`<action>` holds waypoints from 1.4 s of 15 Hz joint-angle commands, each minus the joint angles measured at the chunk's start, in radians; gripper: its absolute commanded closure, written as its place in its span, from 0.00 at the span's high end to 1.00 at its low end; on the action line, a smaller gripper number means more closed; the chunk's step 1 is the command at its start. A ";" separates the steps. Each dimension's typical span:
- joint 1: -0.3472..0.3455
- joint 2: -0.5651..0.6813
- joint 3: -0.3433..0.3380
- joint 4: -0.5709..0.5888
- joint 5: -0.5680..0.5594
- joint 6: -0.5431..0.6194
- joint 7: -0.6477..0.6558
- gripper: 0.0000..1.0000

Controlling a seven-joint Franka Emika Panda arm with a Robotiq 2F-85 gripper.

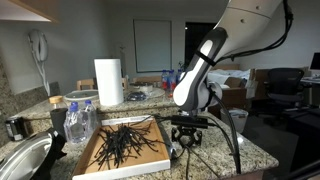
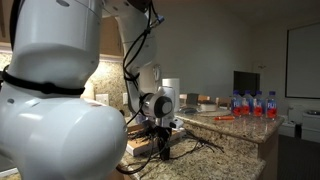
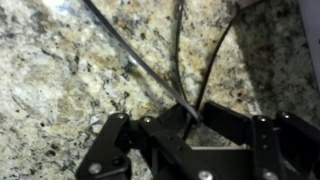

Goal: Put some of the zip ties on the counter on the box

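Granite counter (image 3: pixel 60 80) fills my wrist view, and my gripper (image 3: pixel 192 118) is closing on a few black zip ties (image 3: pixel 178 60), their tails fanning away over the stone. In an exterior view I hang just beside the box (image 1: pixel 125 167), with a heap of ties (image 1: pixel 122 143) inside it.

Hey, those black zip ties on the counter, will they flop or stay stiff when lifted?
Probably springy, not limp: the zip ties run in long, gently bowed lines over the counter. Likely very light, being so thin. They may snag together, since strands cross.
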 commanded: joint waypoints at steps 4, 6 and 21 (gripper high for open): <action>0.000 0.006 -0.007 -0.012 -0.039 -0.033 0.032 0.00; 0.003 -0.002 -0.009 -0.002 -0.061 -0.061 0.037 0.00; -0.006 0.002 -0.028 0.095 -0.180 -0.229 0.071 0.30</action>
